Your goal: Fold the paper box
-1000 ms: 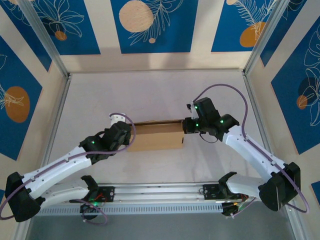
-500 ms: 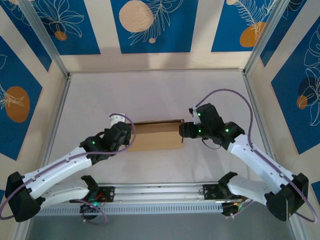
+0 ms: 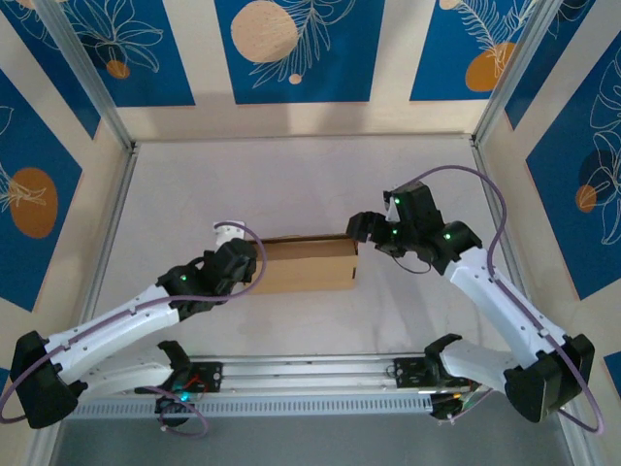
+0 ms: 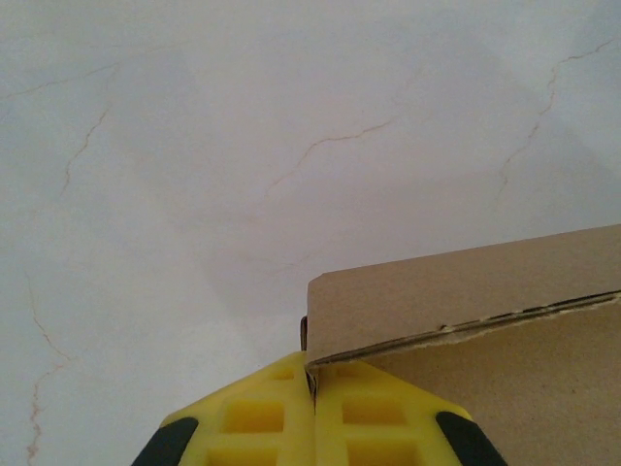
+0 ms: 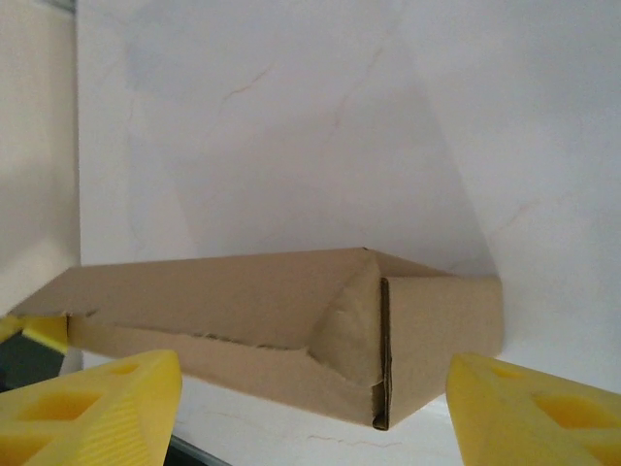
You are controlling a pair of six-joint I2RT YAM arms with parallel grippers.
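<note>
Right gripper (image 3: 362,229) has let go of the box (image 3: 306,264) and drawn back from its right end, jaws spread. Left gripper (image 4: 312,393) pinches the box's left edge, jaws clenched. Box lies on the table (image 3: 291,184) between them.

No readable text, labels, brands or numbers in any view. Plain brown cardboard mailer box (image 3: 306,264), mid-way across the white table (image 3: 291,184): visible faces are bare and unprinted in the top and both wrist views. Blue-and-cream wall panels (image 3: 291,78) beyond the table's far edge carry only leaf and circle artwork, no lettering.
</note>
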